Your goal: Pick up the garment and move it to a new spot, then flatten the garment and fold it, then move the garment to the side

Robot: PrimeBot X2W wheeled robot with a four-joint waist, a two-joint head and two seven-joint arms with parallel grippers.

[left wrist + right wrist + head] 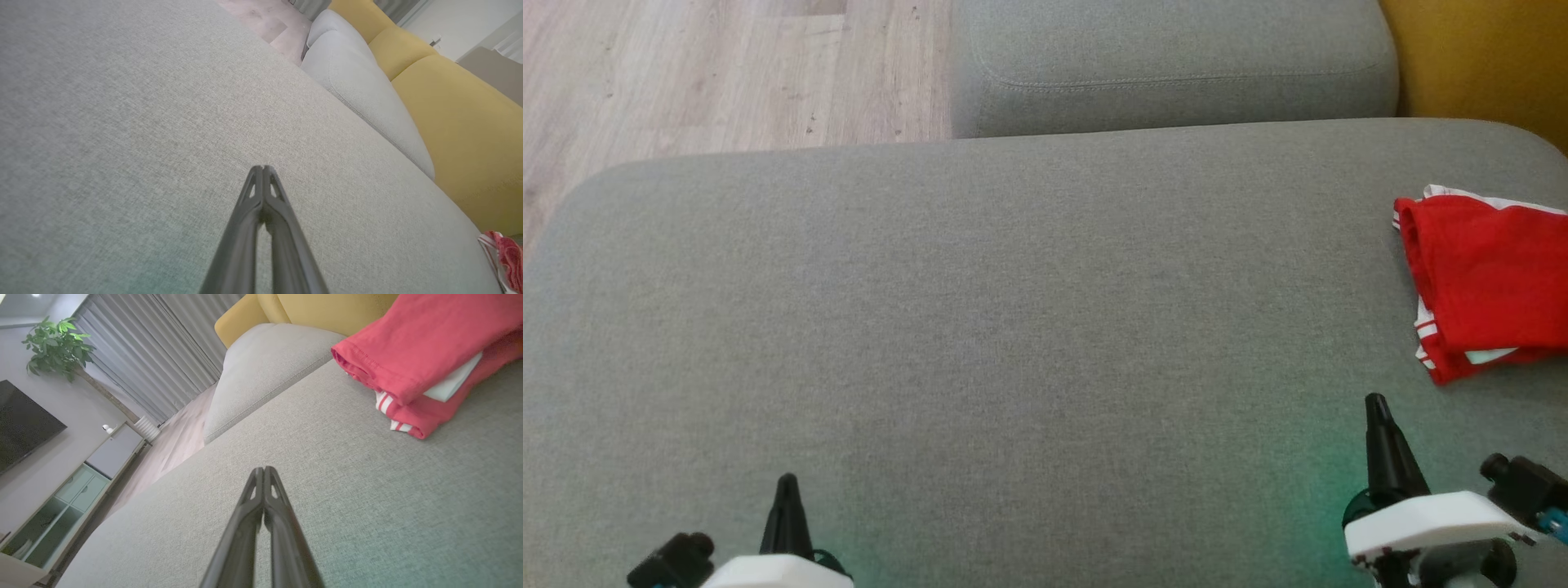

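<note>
Resting on grey cushion (1013, 327), red garment (1486, 278), wood floor (727, 73), left fingers (786, 514) and right fingers (1388, 457) closed

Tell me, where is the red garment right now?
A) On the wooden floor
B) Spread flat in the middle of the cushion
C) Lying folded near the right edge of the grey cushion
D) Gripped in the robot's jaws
C: the garment lies folded in layers near the right edge of the cushion, with nothing gripping it.
</note>
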